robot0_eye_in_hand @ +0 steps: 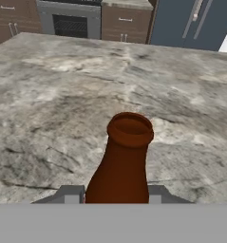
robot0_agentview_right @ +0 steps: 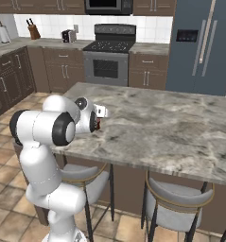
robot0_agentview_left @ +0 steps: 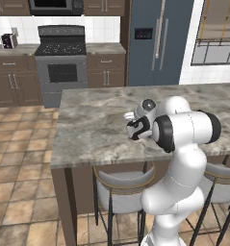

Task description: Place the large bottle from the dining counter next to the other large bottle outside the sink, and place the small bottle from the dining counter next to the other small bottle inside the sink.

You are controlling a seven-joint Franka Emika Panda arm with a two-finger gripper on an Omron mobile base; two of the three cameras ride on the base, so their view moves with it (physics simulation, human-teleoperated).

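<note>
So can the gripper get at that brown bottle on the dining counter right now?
Yes, it seems so: the gripper already looks shut on the brown bottle, fingers at either side of its body, above the dining counter. Nothing stands in the way.

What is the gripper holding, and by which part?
The small bottle, gripped by its body below the thin neck, between the fingers, above the dining counter.

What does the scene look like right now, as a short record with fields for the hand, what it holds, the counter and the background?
hand: shut on the bottle, over the counter's near side
bottle: brown, thin neck, open mouth, upright between the fingers
counter: grey marbled top
stools: two, tucked under the near edge
background: stove and fridge on the far wall
</note>
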